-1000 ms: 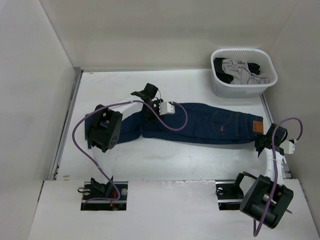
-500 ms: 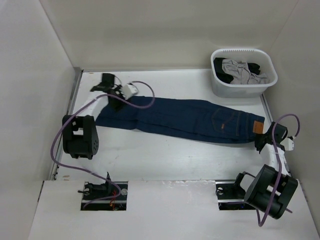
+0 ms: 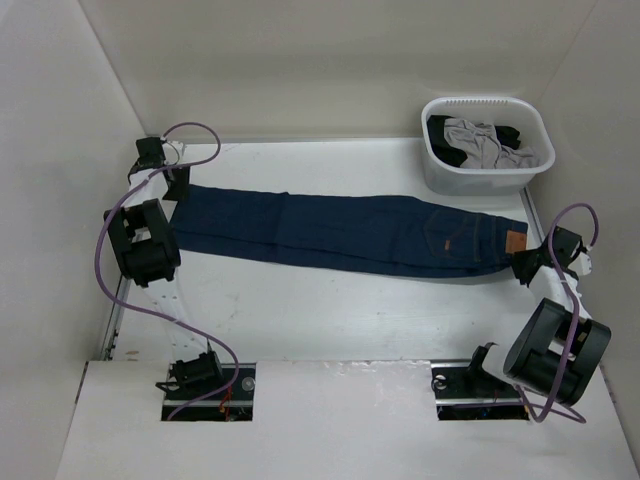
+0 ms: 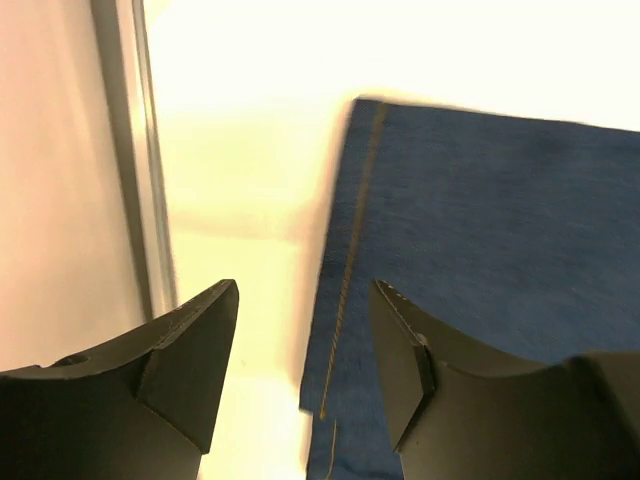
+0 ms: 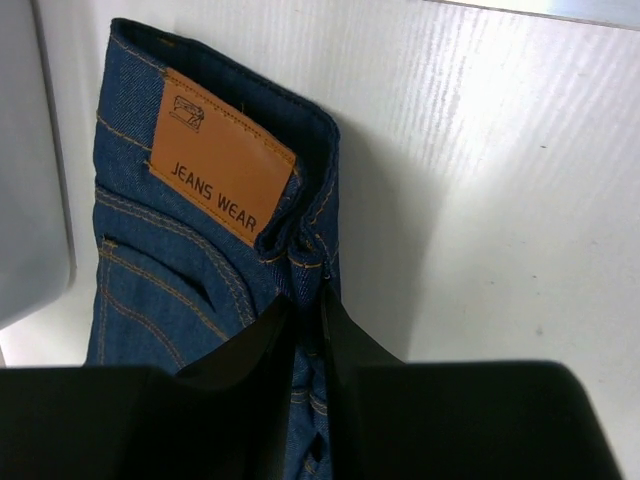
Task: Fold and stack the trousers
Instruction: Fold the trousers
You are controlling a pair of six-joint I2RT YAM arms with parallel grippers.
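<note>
The white plastic basket (image 3: pixel 470 182) holds grey and black clothes (image 3: pixel 480 140); the tan patch (image 5: pixel 222 168) on the jeans (image 3: pixel 340 230) reads "JEANS WEAR"; the right gripper (image 5: pixel 307 300) pinches the waistband (image 5: pixel 250 85), the left gripper (image 4: pixel 303 300) spread over the hem (image 4: pixel 350 250).

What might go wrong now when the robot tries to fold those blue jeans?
The right gripper pinches only the edge of the waistband of the jeans, so the denim might slip out when lifted. The left gripper is open over the hem, close to the side rail; it might bump that or grab only one layer.
</note>
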